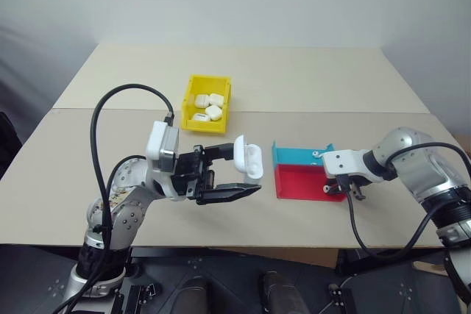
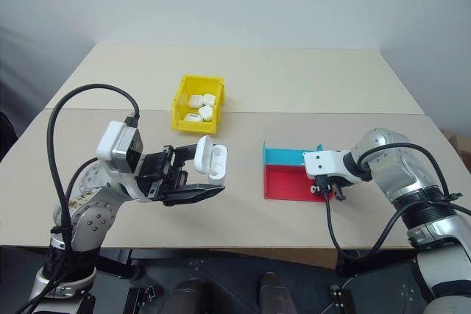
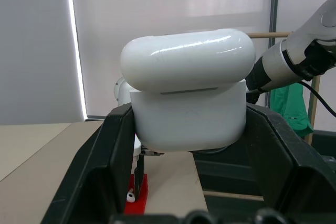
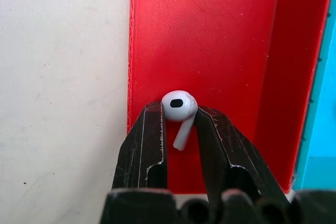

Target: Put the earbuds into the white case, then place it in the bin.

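1. Head views: the left gripper [image 1: 234,176] holds the white case [image 1: 248,158] clear of the table [image 1: 309,79], lid hinged open and facing the right arm. The right gripper [image 1: 355,191] reaches down at the near right corner of the red tray [image 1: 298,182], which lies touching the blue tray [image 1: 294,155] behind it. The yellow bin [image 1: 195,83], already holding several white cases, stands well beyond the left arm. Judgement: early stage; no earbud appears seated in the case and the binning remains undone.

2. Left wrist view: black fingers [image 3: 102,166] clamp the case body from both sides, lid raised. The red tray edge and one white earbud [image 3: 129,197] show below.

3. Right wrist view: the right fingers [image 4: 149,140] are closed about one earbud [image 4: 179,109], pinching it by the sides of the bulb, stem pointing back along the gripper. It sits over the red floor, near the tray's outer edge; whether it is lifted I cannot tell.

4. Clearance: bare table lies between the trays and the held case, so the transfer path looks unobstructed. The raised tray wall on the far side is one nearby edge.
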